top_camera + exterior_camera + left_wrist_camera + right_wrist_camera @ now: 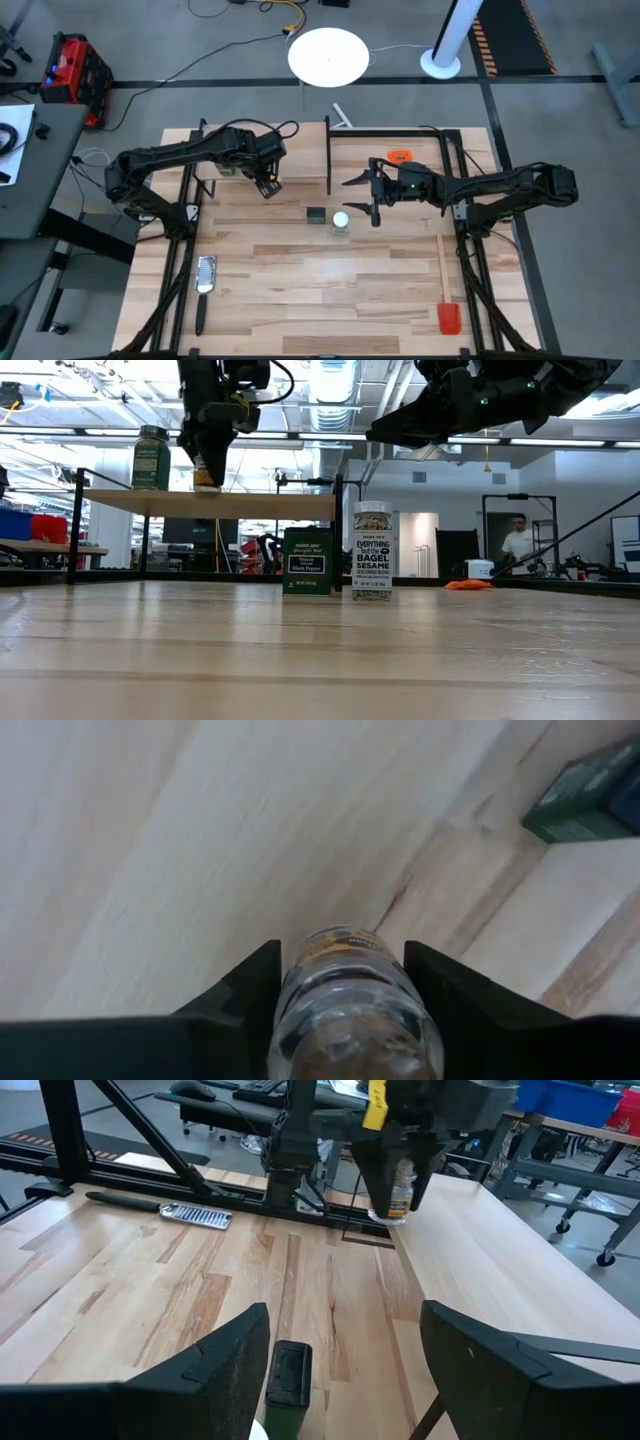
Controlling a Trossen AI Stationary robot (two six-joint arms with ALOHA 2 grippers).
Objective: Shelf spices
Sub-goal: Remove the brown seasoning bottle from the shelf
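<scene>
My left gripper [268, 186] is over the front edge of the light-wood shelf [300, 160], pointing steeply down, shut on the brownish jar [207, 474]. The green-lidded jar [151, 457] stands upright on the shelf plank [270, 505], farther left in the low view. On the table in front of the shelf stand the black tin [316, 215] and the clear jar with a white lid [341, 221]. My right gripper [364, 197] hovers open just beyond them, nearly level, touching nothing. In its wrist view the tin [290, 1375] lies below its fingers. My left gripper pinches the brownish jar by its upper body [345, 990] between its two fingers, one on each side. The fingers [385, 1160] come from above, slanting steeply down. The jar hangs nearly upright, its base [388, 1216] at the shelf plank; whether it rests there I cannot tell.
A metal grater [206, 275] lies at the table's near left. A red-headed spatula [446, 300] lies along the right side. A flat orange tag [400, 156] sits at the far right. The shelf's black frame posts [340, 530] stand at its ends. Bare wood lies in the near middle.
</scene>
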